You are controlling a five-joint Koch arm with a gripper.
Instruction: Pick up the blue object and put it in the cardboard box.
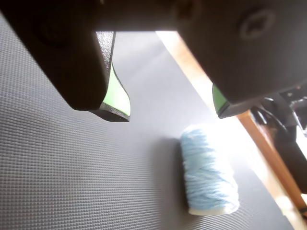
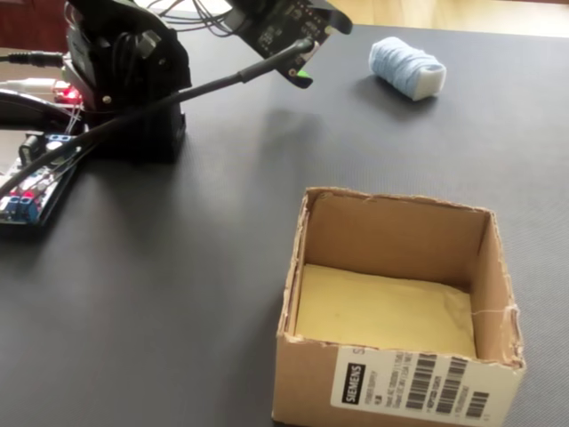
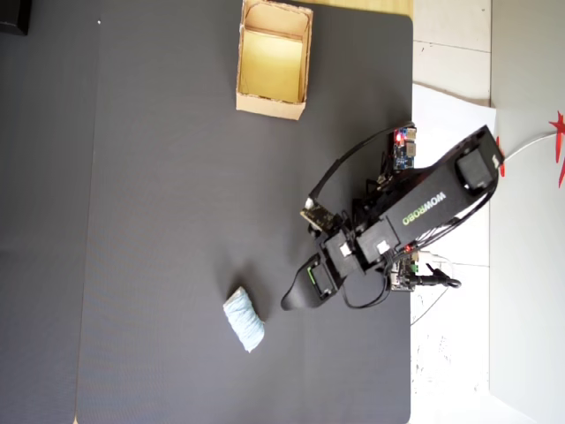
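The blue object [image 1: 208,172] is a pale blue roll with whitish ends, lying on its side on the dark mat. It also shows in the fixed view [image 2: 404,67] and the overhead view [image 3: 244,320]. My gripper [image 1: 170,112] hangs open above the mat, its green-padded jaws wide apart with nothing between them. The roll lies just beyond and below the jaws, apart from them. In the overhead view the gripper [image 3: 293,299] sits a short way right of the roll. The cardboard box [image 2: 293,267] stands open and empty, far from the roll at the mat's other end [image 3: 272,108].
The arm's base [image 2: 124,80] with cables and circuit boards [image 2: 27,191] stands at the mat's edge. A wooden strip [image 1: 268,148] borders the mat close behind the roll. The mat's right edge [image 3: 412,177] meets a white surface.
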